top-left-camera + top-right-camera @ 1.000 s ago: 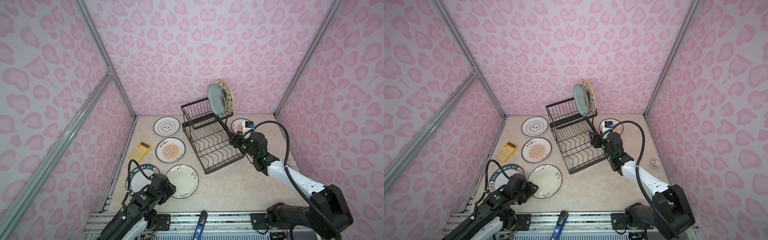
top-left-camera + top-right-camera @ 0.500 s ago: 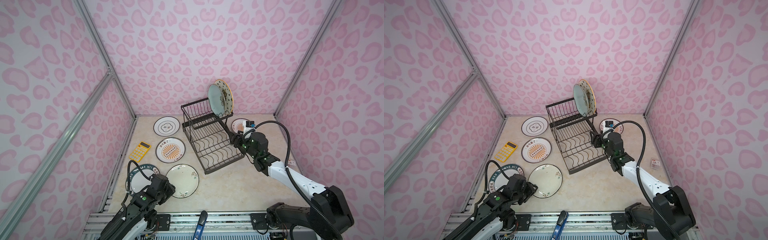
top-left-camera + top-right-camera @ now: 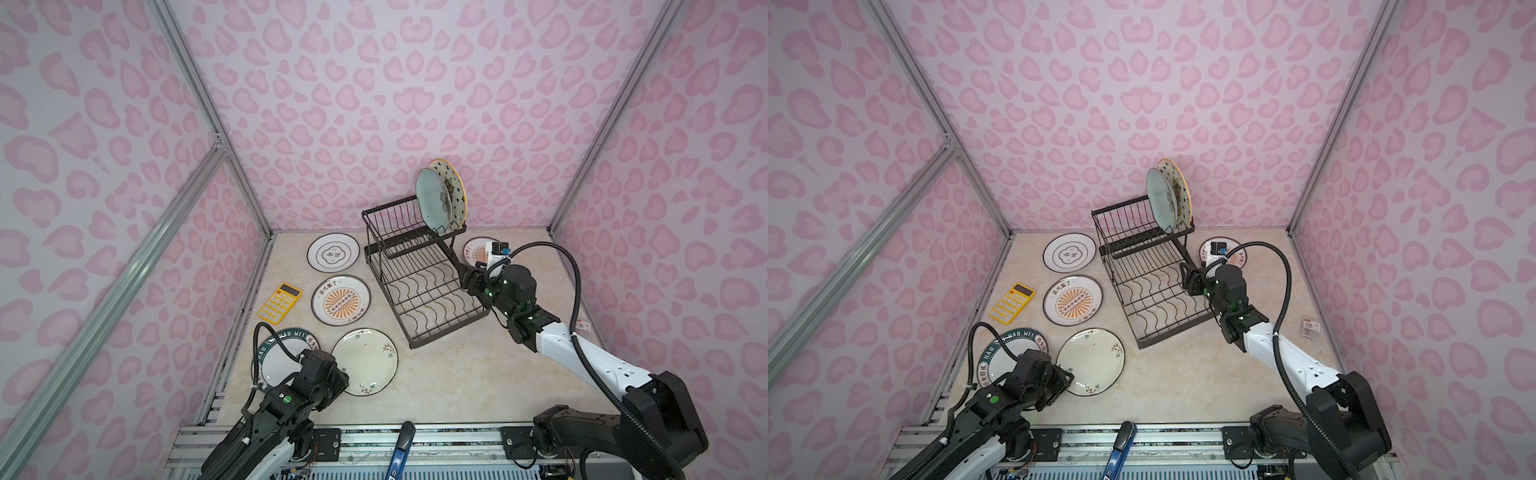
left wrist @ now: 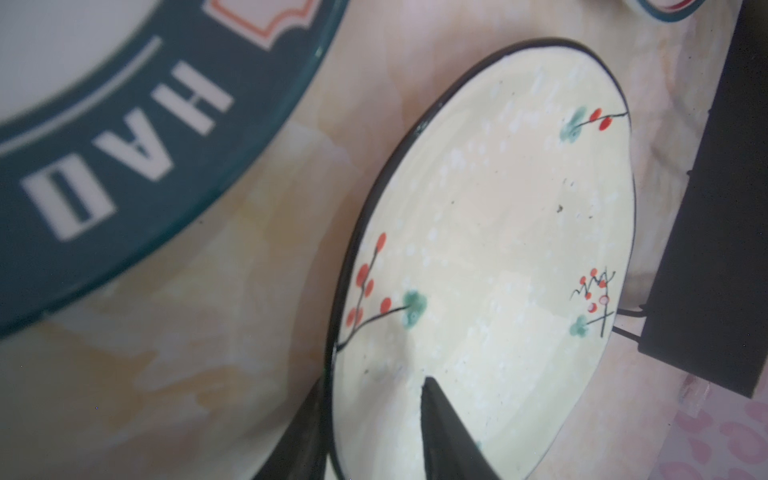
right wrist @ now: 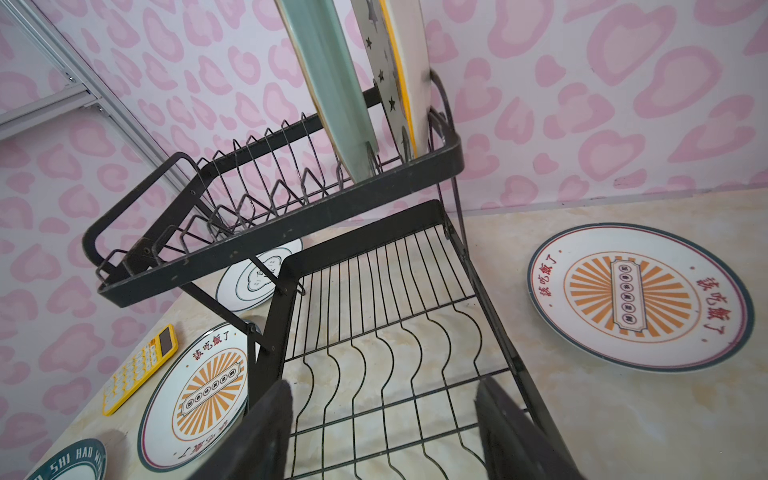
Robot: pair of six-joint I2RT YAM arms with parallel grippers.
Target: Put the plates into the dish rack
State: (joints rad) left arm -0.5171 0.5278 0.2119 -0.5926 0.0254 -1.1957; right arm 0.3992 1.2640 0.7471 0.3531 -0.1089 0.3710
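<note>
Left end effector (image 4: 374,388) closing — cream plate (image 4: 498,232), black-rimmed, red-berried.

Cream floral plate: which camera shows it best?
The left wrist view. There the cream floral plate fills the frame, berry sprigs sharp, its dark rim between the left jaws. Both top views show the plate small, lying flat, one edge behind the left arm. The right wrist view misses it.

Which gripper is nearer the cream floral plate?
Left. The left gripper has its fingers astride the rim of the cream floral plate; the right gripper is over the dish rack, well away.
</note>
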